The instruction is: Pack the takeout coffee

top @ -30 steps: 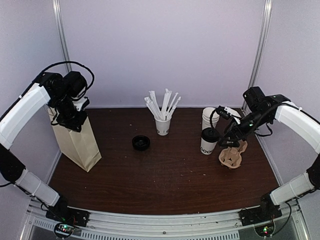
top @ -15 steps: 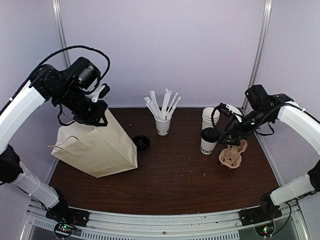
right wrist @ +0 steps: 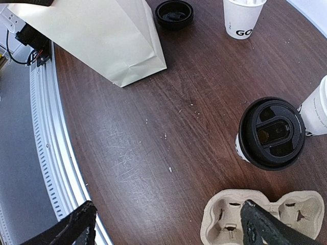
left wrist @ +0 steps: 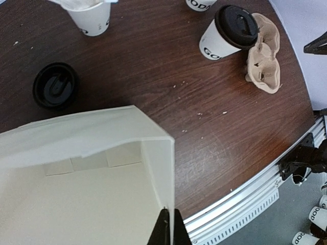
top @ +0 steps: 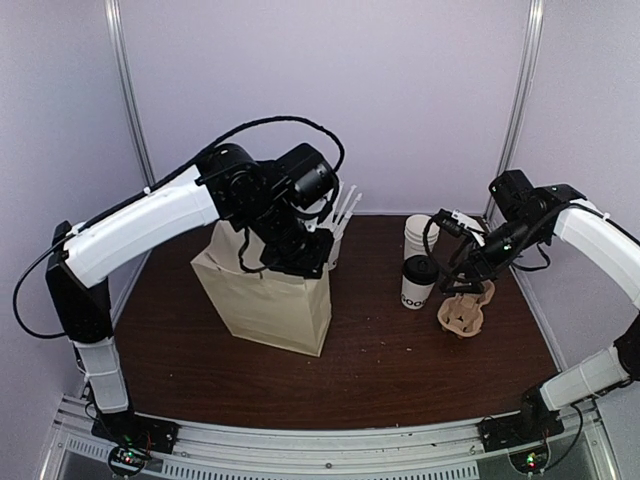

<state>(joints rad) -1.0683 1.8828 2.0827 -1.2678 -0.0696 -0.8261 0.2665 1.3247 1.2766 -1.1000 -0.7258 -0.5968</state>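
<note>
The takeout coffee stands upright on the right half of the brown table. Its long axis is vertical, with the black lid facing straight up and the dark lettering low on the white wall. Nothing grips it.

At about 4 o'clock from it, just beside it, lies a pulp cup carrier with its wells open upward. At 12 o'clock is the stack of lidless cups.

The right gripper hangs over the carrier at the cup's 3 o'clock. Its jaws are spread wide and hold nothing.

Out at 9 o'clock from the coffee, well apart from it, a paper bag stands tall with its mouth open upward. The left gripper is clenched on the bag's top rim. I cannot tell whether the bag's base rests on the wood.

Beyond the bag, at 10 o'clock from the coffee, are the straw cup and a loose black lid lying flat on the table.
</note>
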